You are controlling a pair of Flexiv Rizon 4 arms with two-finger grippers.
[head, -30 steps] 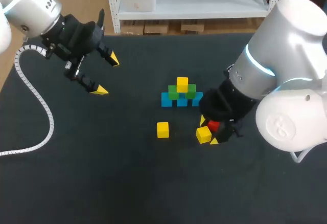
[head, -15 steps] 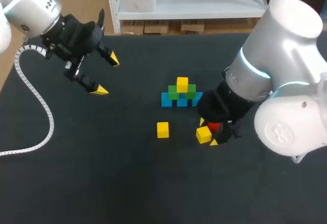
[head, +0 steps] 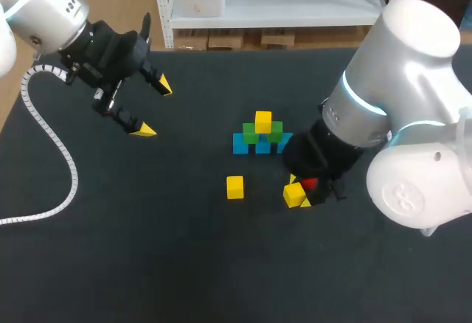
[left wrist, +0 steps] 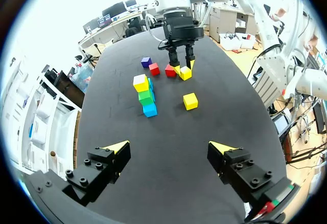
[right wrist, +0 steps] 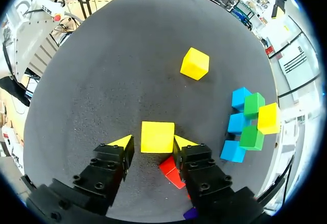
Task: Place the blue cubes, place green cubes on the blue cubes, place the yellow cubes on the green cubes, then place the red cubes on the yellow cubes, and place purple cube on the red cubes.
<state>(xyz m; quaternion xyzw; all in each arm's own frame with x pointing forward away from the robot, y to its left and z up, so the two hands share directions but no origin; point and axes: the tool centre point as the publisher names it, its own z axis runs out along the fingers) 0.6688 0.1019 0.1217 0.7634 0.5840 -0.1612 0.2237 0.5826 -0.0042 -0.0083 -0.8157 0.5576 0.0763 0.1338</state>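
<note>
Right arm has swung a little toward the counter's (head: 147,249) middle and settled lower; cubes and left arm are as before.

Right hand (right wrist: 153,141) is down at the counter with its fingers on either side of a yellow cube (right wrist: 157,136). One tip looks to be against the cube. On the other side I think a sliver of gap remains, though the angle is poor, so I read the hand as spread around the cube and not yet pinching it. Straddling it squarely like this sets up a clean grip.

Red cubes (right wrist: 171,169) lie just behind the fingers, and the purple cube (left wrist: 146,61) is beyond them.

Stack, well apart from the hand:
- blue cubes (head: 263,146) sit in a slightly gapped row on the counter
- green cubes (head: 251,133) bridge the gaps
- one yellow (head: 263,122) crowns the greens

A spare yellow cube (head: 234,186) sits alone in front of the stack.

Left hand (head: 155,108) hangs spread and empty at the far side, likely parked out of the way.

No tray or bin holds the cubes; they rest directly on the counter.
</note>
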